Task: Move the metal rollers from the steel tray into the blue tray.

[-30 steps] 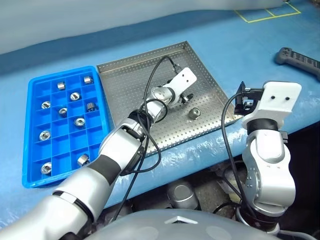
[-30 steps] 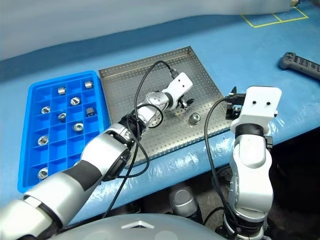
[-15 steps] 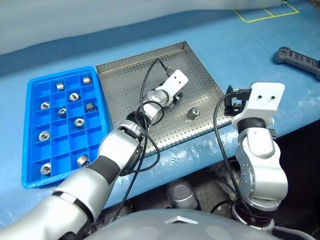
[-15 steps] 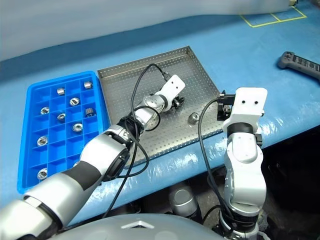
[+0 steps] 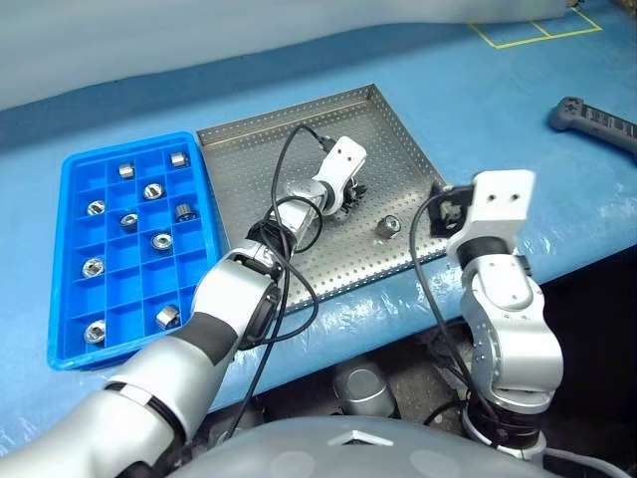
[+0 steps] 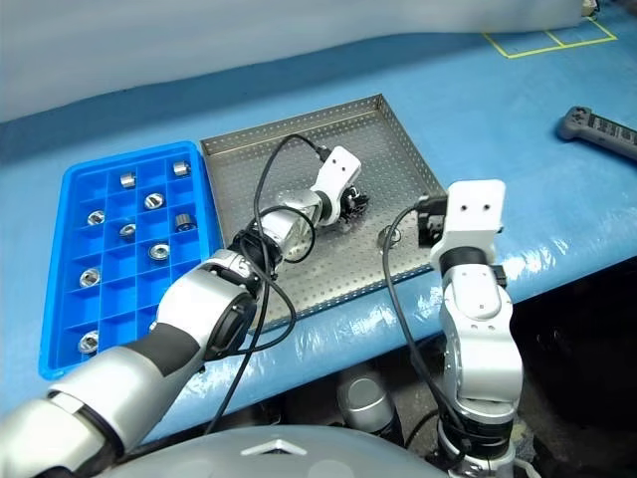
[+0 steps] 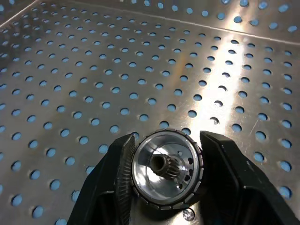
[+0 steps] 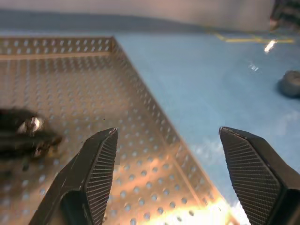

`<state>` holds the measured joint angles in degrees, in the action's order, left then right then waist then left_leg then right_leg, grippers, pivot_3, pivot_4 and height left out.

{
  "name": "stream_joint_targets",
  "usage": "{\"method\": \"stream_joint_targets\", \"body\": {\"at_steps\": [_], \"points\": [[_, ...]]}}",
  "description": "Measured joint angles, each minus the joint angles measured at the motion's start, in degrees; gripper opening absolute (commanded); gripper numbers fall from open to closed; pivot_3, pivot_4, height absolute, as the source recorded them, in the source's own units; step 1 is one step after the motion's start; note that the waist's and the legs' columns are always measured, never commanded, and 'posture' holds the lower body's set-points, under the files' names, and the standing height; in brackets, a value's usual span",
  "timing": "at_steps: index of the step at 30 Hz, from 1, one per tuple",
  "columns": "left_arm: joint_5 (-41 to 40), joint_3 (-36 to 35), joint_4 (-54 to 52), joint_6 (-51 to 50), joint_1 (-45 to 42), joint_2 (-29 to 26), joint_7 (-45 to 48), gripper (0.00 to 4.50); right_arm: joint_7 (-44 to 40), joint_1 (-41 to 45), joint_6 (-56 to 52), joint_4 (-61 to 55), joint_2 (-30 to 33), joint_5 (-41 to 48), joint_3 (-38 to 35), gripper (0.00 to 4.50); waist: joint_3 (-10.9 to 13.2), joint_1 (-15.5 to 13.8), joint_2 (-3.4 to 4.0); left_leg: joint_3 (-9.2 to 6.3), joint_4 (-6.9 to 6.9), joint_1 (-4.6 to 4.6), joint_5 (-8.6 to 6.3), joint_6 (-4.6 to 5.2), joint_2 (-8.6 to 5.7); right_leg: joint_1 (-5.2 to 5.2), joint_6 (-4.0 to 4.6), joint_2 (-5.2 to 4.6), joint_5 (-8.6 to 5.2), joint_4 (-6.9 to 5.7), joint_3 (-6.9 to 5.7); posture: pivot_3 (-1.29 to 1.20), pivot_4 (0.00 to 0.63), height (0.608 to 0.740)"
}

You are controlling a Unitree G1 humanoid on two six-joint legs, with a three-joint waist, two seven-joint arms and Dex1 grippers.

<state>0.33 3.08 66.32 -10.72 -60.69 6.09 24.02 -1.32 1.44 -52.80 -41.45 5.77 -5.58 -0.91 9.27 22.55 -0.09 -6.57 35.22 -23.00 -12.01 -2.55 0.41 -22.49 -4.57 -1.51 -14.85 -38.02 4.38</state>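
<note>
Left gripper [image 7: 165, 176] is clamped onto a metal roller [image 7: 165, 174] right now, both black fingers [image 7: 111, 180] pressed against its ridged sides, the hollow centre facing up the wrist view. That grip sits over the perforated floor of the steel tray [image 5: 257, 159], roughly in the middle of it and a little toward its far rim; whether the roller's underside touches the floor, I can't tell. From the head views the left gripper [image 5: 350, 191] reaches out across the steel tray with its black cable looping above the forearm.

One more roller [image 5: 388, 227] lies loose on the steel tray, nearer the tray's right rim and closer to the near edge than the held one. Right gripper [image 8: 168, 173] hangs with its fingers [image 8: 96, 166] spread wide and nothing between them, poised over the right-hand rim of the steel tray, just beside that loose roller.

Blue tray [image 5: 72, 254] sits flush against the steel tray's left rim. Ten rollers [image 5: 160, 240] already rest in its square compartments, scattered from the far row down to the near row, each in its own cell.

Well off to the right of the steel tray, a dark handheld controller [image 5: 597, 121] lies on the blue table cover [image 5: 518, 90], and beyond the tray's far right corner there is yellow tape marking [image 5: 523, 30].
</note>
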Motion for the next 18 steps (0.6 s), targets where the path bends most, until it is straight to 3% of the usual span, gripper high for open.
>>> {"method": "stream_joint_targets", "body": {"at_steps": [4,10,14,18], "points": [[-1.8,-1.2,-12.0,-2.3,1.8,-5.2,3.6,2.20,-1.8,-1.3,0.2,5.3,0.5,0.9,2.2,3.65,0.0,0.1,0.01,0.18,-0.03,0.11,0.00,0.00,0.01,-0.04,0.00,0.01,0.00,-0.12,0.23,-0.33,0.150,0.740],[-3.8,-1.2,-42.6,-14.1,13.5,-20.4,11.4,2.20,-5.3,-0.7,2.7,6.9,1.8,3.1,4.0,3.65,0.0,-1.1,0.06,0.24,-0.09,0.29,0.01,-0.02,0.13,-0.06,0.01,0.11,0.00,-0.29,0.36,-0.24,0.150,0.740],[-3.7,-1.2,-60.4,-23.7,22.5,-30.4,13.5,2.20,-9.2,1.7,4.9,6.8,2.9,5.9,5.8,3.65,0.0,-4.4,0.07,0.19,-0.05,0.27,0.01,-0.02,0.12,-0.08,0.02,0.10,0.01,-0.34,0.34,-0.17,0.150,0.740],[-3.1,-2.1,-73.6,-31.7,31.8,-36.3,12.1,2.20,-11.8,4.2,5.5,6.5,2.8,8.8,7.8,3.65,0.0,-8.3,0.06,0.17,-0.04,0.24,0.01,-0.02,0.12,-0.09,0.04,0.09,0.01,-0.32,0.32,-0.12,0.150,0.740]]}}
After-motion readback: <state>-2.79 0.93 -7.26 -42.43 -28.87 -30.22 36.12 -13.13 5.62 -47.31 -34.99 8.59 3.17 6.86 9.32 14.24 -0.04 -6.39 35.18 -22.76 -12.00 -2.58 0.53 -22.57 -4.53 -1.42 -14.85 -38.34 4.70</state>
